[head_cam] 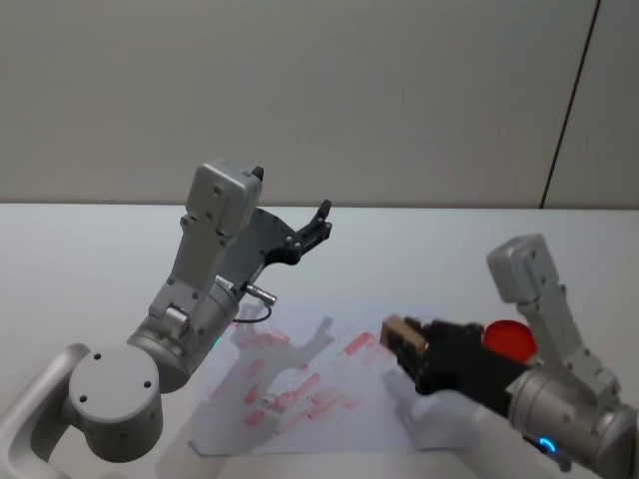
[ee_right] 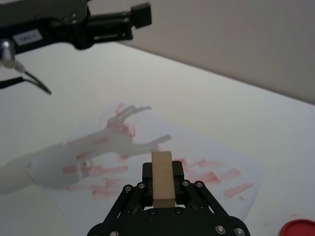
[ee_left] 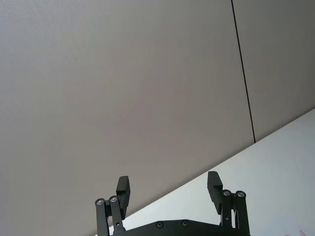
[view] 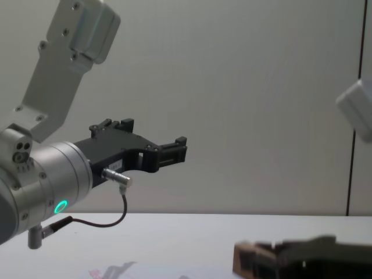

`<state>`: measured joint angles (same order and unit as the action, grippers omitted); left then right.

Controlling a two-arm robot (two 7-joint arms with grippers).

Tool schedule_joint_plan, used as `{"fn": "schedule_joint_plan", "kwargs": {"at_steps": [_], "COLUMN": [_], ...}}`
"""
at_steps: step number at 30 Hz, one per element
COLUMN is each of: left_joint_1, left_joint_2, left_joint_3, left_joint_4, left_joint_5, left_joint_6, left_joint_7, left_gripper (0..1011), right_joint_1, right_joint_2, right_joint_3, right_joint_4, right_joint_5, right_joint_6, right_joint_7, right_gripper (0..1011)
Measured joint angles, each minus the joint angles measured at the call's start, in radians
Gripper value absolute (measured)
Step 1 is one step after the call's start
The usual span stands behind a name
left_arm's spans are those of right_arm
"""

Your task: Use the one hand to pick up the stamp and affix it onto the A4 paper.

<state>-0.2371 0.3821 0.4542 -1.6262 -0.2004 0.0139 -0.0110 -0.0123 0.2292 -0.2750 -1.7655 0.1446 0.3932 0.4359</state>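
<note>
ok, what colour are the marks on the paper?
Pinkish-red smeared marks on the white A4 paper; the right wrist view shows them best.

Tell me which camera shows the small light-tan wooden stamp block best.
The right wrist view: the small light-tan wooden stamp block stands close and central, gripped by the black two-fingered right end effector. The head view shows the stamp small, from above; the chest view catches its side at the bottom edge.

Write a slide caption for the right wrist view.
Right tool holds stamp over red-marked A4 paper; left tool raised beyond.
</note>
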Motion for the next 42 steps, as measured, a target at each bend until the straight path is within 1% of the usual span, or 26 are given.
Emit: {"fn": "schedule_joint_plan", "kwargs": {"at_steps": [3,4,7,11,13,14,19,22,32,36,42], "left_joint_1": [0.000,0.000,0.000,0.000,0.000,0.000,0.000,0.000,0.000,0.000,0.000], "left_joint_2": [0.000,0.000,0.000,0.000,0.000,0.000,0.000,0.000,0.000,0.000,0.000], "left_joint_3": [0.000,0.000,0.000,0.000,0.000,0.000,0.000,0.000,0.000,0.000,0.000], "left_joint_4": [0.000,0.000,0.000,0.000,0.000,0.000,0.000,0.000,0.000,0.000,0.000], "left_joint_5": [0.000,0.000,0.000,0.000,0.000,0.000,0.000,0.000,0.000,0.000,0.000], "left_joint_6": [0.000,0.000,0.000,0.000,0.000,0.000,0.000,0.000,0.000,0.000,0.000], "left_joint_7": [0.000,0.000,0.000,0.000,0.000,0.000,0.000,0.000,0.000,0.000,0.000], "left_gripper": [1002,1002,1003,1003,1002,1003,1002,1002,1002,1002,1003], "right_joint_1": [-0.008,-0.011,-0.017,-0.022,-0.022,-0.022,-0.015,-0.006,0.036,0.048,0.060], "right_joint_2": [0.014,0.022,0.035,0.051,0.054,0.061,0.067,0.067,0.049,0.043,0.035], "right_joint_3": [-0.004,-0.006,-0.010,-0.015,-0.016,-0.019,-0.025,-0.030,-0.046,-0.052,-0.055], "right_joint_4": [-0.003,-0.003,-0.003,0.002,0.004,0.011,0.027,0.040,0.096,0.111,0.126], "right_joint_5": [-0.002,-0.007,-0.019,-0.039,-0.043,-0.059,-0.080,-0.097,-0.148,-0.155,-0.151], "right_joint_6": [0.036,0.052,0.081,0.109,0.113,0.122,0.117,0.103,0.056,0.042,0.028], "right_joint_7": [0.032,0.048,0.075,0.105,0.109,0.126,0.143,0.153,0.177,0.181,0.180], "right_gripper": [217,217,217,218,218,218,218,218,218,217,218]}}
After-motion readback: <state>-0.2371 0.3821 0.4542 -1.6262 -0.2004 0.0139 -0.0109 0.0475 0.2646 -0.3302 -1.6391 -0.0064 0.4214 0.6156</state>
